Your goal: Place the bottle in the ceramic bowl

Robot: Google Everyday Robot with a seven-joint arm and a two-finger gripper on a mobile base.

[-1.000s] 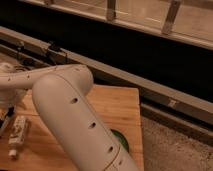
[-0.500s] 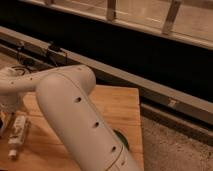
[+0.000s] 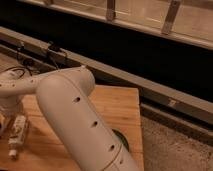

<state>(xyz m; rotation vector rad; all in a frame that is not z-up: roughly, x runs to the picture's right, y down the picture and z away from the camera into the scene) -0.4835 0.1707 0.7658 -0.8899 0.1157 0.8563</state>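
- A robot's thick white arm (image 3: pixel 75 120) fills the foreground, sweeping from the lower right up and over to the left across a wooden surface (image 3: pixel 116 107).
- At the frame's left edge the tool (image 3: pixel 6 118) hangs low over the wood at the end of the arm's wrist, its jaws spread wide, just beside the bottle; whether it touches the bottle cannot be told.
- The bottle (image 3: pixel 17 134), small, white and labelled, lies on its side on the left part of the surface, cap pointing toward the near edge.
- The ceramic bowl (image 3: pixel 121 141) sits on the same surface, well apart from the bottle; only a dark green sliver of it shows from behind the arm's right flank.
- Right of the surface lies a strip of speckled grey floor (image 3: pixel 172 147).
- Behind the surface a pale ledge (image 3: pixel 125 75) runs diagonally across the scene, with black cables (image 3: pixel 26 62) and a small clamp-like fitting resting on its left stretch.
- Beyond the ledge lies a dark band, and above it a lit railing with upright posts (image 3: pixel 110 10).
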